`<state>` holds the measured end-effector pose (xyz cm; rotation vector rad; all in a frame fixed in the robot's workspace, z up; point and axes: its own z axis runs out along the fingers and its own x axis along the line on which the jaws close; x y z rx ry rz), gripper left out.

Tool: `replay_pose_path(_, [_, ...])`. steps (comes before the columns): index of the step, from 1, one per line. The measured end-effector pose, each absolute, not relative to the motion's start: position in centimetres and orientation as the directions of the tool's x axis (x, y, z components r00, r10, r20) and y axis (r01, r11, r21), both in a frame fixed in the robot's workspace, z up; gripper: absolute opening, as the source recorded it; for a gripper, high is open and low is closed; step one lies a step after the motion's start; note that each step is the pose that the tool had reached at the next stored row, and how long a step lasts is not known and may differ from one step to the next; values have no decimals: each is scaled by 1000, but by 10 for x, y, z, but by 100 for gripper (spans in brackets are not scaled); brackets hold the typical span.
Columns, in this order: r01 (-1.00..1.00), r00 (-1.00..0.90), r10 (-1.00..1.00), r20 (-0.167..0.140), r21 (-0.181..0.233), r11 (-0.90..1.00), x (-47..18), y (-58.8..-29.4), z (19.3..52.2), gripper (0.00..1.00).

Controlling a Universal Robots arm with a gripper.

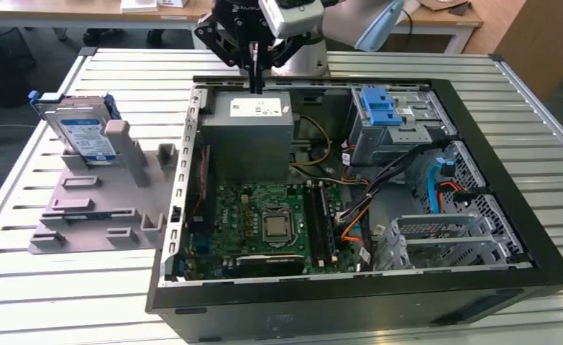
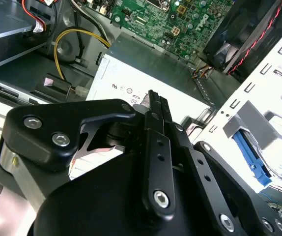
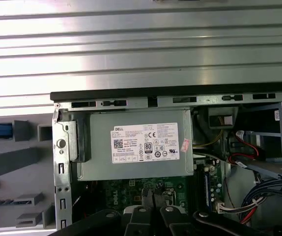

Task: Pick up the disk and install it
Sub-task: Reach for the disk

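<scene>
One step has yet to begin: the flat silver metal hard disk with its white-and-blue label and blue plastic side rails [image 1: 80, 133] stands on edge in the grey plastic slotted fixture plate [image 1: 89, 215]. That plate lies near the slatted metal table's [image 1: 51, 316] far corner at the exterior view's left, outside the open black computer case [image 1: 511, 215]. Both picking up and installing are left to do. The black gripper [image 1: 256, 80] hangs well apart from the disk, above the grey power-supply box with the white sticker [image 1: 252, 126] at the case's far edge, its fingers pressed together on nothing. The exterior view gives disk and gripper together; the first wrist view looks straight down on the box's sticker; the second wrist view shows the closed fingers [image 2: 155, 137] from close behind
</scene>
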<state>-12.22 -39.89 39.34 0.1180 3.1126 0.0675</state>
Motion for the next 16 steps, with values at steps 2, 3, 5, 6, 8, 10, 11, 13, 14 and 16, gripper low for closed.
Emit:
replay_pose_path(2, [75,-997,76,-24,44,996,-123,-399,393,15])
replay_pose_path(3, [75,-997,76,-24,44,996,-123,-399,393,15])
replay_pose_path(5, [75,-997,76,-24,44,996,-125,-399,393,15])
replay_pose_path(6, [75,-997,76,-24,44,996,-125,-399,393,15])
replay_pose_path(8, [75,-997,76,-24,44,996,-127,-399,393,15])
replay_pose_path(10, [75,-997,76,-24,44,996,-129,-399,393,15])
replay_pose_path(11, [75,-997,76,-25,44,996,-130,-399,393,15])
replay_pose_path(13, [75,-997,76,-25,44,996,-132,-399,393,15])
replay_pose_path(14, [75,-997,76,-25,44,996,-132,-399,393,15])
replay_pose_path(16, [75,-997,76,-24,44,996,-133,-399,393,15])
